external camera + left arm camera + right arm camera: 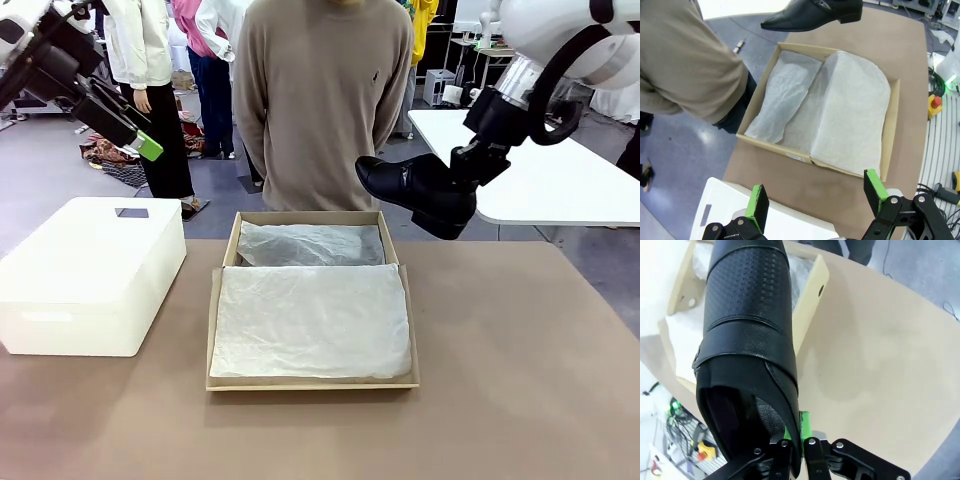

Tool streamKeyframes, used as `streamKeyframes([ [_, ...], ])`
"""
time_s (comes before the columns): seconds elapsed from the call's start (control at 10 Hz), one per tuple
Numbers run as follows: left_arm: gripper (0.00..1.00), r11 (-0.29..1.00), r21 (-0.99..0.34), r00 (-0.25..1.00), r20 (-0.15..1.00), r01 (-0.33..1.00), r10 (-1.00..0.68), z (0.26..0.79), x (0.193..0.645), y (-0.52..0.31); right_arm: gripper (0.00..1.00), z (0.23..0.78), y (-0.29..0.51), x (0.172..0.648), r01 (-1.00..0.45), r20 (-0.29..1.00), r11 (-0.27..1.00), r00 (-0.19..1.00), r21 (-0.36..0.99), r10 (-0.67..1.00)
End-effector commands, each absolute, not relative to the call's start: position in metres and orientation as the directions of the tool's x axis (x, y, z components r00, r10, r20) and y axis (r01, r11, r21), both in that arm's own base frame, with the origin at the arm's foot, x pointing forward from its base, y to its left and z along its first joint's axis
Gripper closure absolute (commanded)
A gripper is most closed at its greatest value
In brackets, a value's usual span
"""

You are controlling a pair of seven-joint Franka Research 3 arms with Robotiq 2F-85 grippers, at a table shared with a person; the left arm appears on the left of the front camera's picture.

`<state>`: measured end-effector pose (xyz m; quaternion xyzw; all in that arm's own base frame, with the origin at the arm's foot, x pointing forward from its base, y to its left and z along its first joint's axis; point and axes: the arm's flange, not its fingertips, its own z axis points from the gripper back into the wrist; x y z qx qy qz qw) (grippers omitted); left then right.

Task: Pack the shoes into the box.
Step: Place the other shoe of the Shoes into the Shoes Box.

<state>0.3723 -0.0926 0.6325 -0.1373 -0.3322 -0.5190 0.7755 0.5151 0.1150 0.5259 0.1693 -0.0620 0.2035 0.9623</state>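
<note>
The right gripper (458, 188) is clamped on the heel rim of a glossy black shoe (405, 183), held in the air over the far right corner of the open cardboard box (312, 383). White tissue paper (310, 320) lies across the inside of the box. The left gripper (817, 202), jaws wide apart, hangs above the white box (90, 270), and bare table (520, 350) stretches to the right.

Black shoe (405, 184) aloft, toe leftward — tan box (310, 383) open, tissue-lined.

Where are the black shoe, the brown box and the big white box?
black shoe (412, 188), front view, on its shiny side.
brown box (312, 383), front view, on its near cardboard rim.
white box (95, 250), front view, on its flat top.
</note>
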Motion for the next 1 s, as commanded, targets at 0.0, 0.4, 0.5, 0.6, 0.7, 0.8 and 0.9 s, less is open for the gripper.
streamKeyframes([
  [0.0, 0.0, 0.421, 0.122, 0.239, 0.668, 0.899, -0.705, 0.634, 0.372, -0.092, 1.0, 0.531, 0.13, 0.512, -0.368, 0.208, 0.897, 0.924, 0.244, 0.322],
  [0.4, 0.0, 0.421, 0.122, 0.239, 0.668, 0.899, -0.705, 0.634, 0.372, -0.092, 1.0, 0.526, 0.115, 0.515, -0.413, 0.188, 0.86, 0.91, 0.301, 0.371],
  [0.5, 0.0, 0.421, 0.122, 0.239, 0.668, 0.899, -0.705, 0.634, 0.372, -0.092, 1.0, 0.526, 0.115, 0.515, -0.413, 0.188, 0.86, 0.91, 0.301, 0.371],
  [0.6, 0.0, 0.421, 0.122, 0.239, 0.668, 0.899, -0.705, 0.634, 0.372, -0.092, 1.0, 0.526, 0.115, 0.515, -0.413, 0.188, 0.86, 0.91, 0.301, 0.371],
  [0.7, 0.0, 0.421, 0.122, 0.239, 0.668, 0.899, -0.705, 0.634, 0.372, -0.092, 1.0, 0.522, 0.117, 0.516, -0.393, 0.174, 0.87, 0.919, 0.297, 0.355],
  [0.8, 0.0, 0.421, 0.122, 0.239, 0.668, 0.899, -0.705, 0.634, 0.372, -0.092, 1.0, 0.528, 0.132, 0.513, -0.269, 0.172, 0.907, 0.959, 0.323, 0.224],
  [0.9, 0.0, 0.421, 0.122, 0.239, 0.668, 0.899, -0.705, 0.634, 0.372, -0.092, 1.0, 0.531, 0.15, 0.508, -0.166, 0.141, 0.935, 0.982, 0.314, 0.127],
])
